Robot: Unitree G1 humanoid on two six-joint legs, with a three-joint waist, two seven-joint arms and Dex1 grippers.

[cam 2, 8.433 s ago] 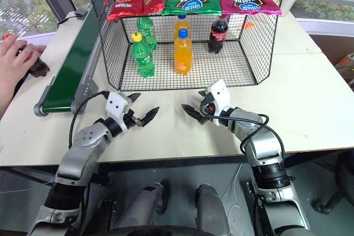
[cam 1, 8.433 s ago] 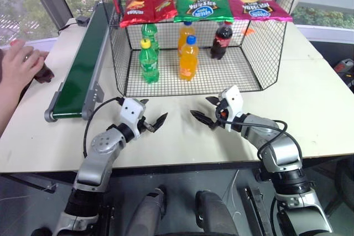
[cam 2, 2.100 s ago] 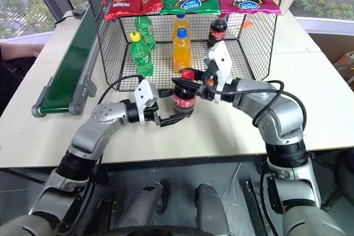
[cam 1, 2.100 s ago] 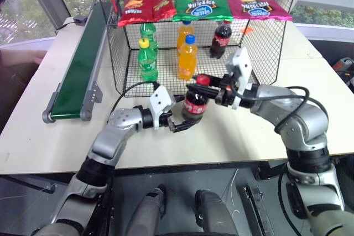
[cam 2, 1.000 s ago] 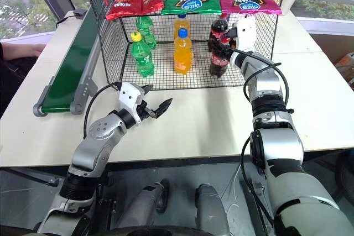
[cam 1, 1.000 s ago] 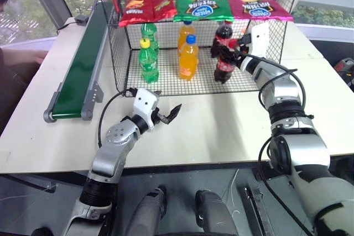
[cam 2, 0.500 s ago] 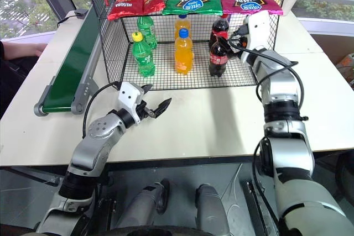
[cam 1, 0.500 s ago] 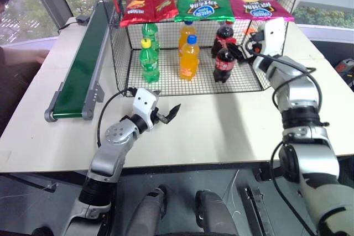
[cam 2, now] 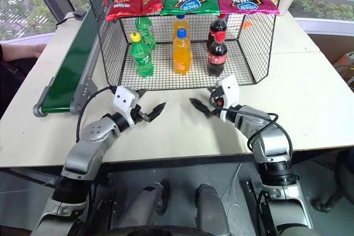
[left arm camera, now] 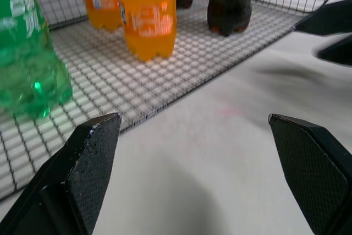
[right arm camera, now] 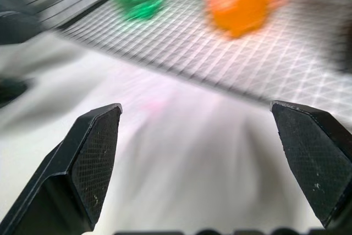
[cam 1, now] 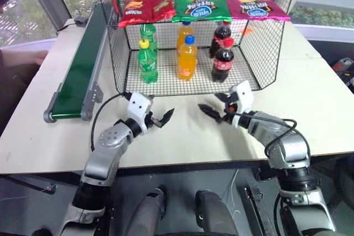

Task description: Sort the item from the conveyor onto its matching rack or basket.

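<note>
Cola bottle (cam 1: 223, 59) stands upright on the cage (cam 1: 260, 53) floor toward its right wall, in front of its twin (cam 1: 222, 33), and both my claws, left (cam 1: 159, 119) and right (cam 1: 214, 110), hover wide open, empty, over the desk (cam 1: 310, 92) just in front of the cage.

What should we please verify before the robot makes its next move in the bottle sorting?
1. Front cola bottle upright inside the wire cage: ok.
2. It stands in front of the rear cola bottle, beside the orange soda bottles: ok.
3. Right gripper open, holding nothing: ok.
4. Left gripper open, holding nothing: ok.
5. Next item waiting on the conveyor: not ok, the visible belt carries nothing.
</note>
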